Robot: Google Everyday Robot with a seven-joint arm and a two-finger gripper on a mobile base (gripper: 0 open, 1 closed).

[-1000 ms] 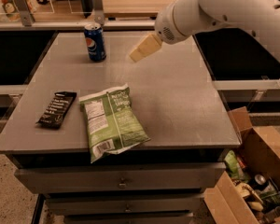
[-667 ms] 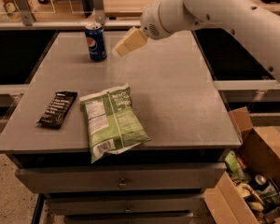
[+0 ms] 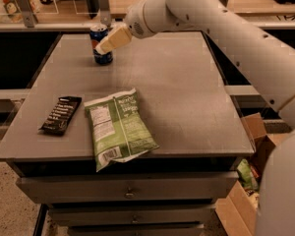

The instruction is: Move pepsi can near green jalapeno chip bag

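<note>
The pepsi can (image 3: 103,57) stands upright near the far left corner of the grey table (image 3: 187,92). My gripper (image 3: 110,39), cream-coloured at the end of the white arm, is right at the can's upper right side and covers part of it. The green jalapeno chip bag (image 3: 120,127) lies flat near the table's front edge, left of centre, with its lower end hanging over the edge. The can and the bag are far apart.
A narrow black wrapper bar (image 3: 61,114) lies left of the chip bag. Drawers (image 3: 128,191) sit under the tabletop. An open cardboard box (image 3: 246,191) with items stands on the floor at the lower right. A counter with a rail runs behind the table.
My arm has swung left across the back of the table. The gripper went from right of the can to right at it. The can, bag and wrapper have not moved.
</note>
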